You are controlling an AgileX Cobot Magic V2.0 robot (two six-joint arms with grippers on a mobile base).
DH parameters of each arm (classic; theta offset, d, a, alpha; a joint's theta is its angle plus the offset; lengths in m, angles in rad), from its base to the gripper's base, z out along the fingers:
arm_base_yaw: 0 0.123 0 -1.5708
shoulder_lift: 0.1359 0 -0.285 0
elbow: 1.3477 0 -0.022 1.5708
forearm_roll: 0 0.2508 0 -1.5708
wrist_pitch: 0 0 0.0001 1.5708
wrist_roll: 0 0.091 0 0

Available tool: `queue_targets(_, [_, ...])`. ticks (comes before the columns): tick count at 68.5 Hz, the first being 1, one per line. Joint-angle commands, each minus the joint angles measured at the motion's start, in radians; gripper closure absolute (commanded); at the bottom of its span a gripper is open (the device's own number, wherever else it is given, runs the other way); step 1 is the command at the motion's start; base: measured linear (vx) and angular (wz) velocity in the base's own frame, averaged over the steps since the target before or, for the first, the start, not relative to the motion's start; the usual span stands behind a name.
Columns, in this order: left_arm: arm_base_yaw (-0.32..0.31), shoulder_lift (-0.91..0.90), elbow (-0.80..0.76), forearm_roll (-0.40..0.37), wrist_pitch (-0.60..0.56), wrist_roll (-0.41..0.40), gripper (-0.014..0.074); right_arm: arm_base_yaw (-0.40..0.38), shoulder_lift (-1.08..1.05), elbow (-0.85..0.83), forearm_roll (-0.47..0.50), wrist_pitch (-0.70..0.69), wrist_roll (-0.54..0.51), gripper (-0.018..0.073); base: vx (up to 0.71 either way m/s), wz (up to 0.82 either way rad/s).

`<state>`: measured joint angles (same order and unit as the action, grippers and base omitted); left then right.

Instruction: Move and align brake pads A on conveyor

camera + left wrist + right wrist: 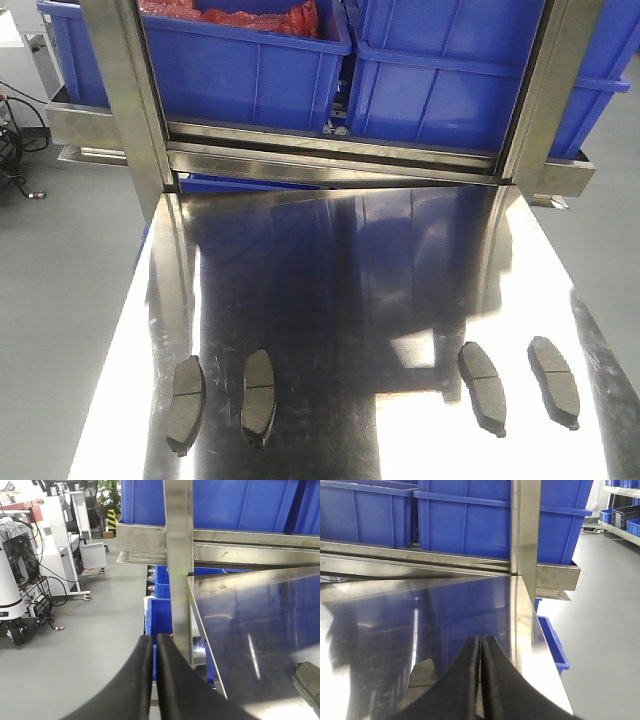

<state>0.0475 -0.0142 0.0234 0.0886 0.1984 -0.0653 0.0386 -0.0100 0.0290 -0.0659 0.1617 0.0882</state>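
Left gripper (152, 650) closed on nothing, beside the tabletop (330, 300) edge — right gripper (481, 652) likewise, over its right side. Four pads (186, 390) (258, 397) (482, 388) (554, 381) flat on the steel — two left, two right, pairs well apart. Blue bins (250, 70) behind.

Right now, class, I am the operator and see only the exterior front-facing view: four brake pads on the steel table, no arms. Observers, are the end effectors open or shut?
Observer: Both are shut. The left end effector and the right end effector each have their fingers pressed together with nothing between them.
Operator: Where does the left one sit relative to the table?
Observer: It appears to be off the left edge of the steel table, over the grey floor.
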Motion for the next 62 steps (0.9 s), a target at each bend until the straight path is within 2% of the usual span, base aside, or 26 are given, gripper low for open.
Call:
queue_targets(1, [0.001, -0.010, -0.008, -0.008, -0.076, -0.006, 0.0603, -0.007, -0.016, 0.019, -0.004, -0.070, -0.007, 0.0564, 0.00, 0.00])
queue_targets(62, [0.001, -0.010, -0.008, -0.008, -0.076, -0.006, 0.0603, -0.007, -0.016, 0.019, -0.004, -0.070, -0.007, 0.0564, 0.00, 0.00])
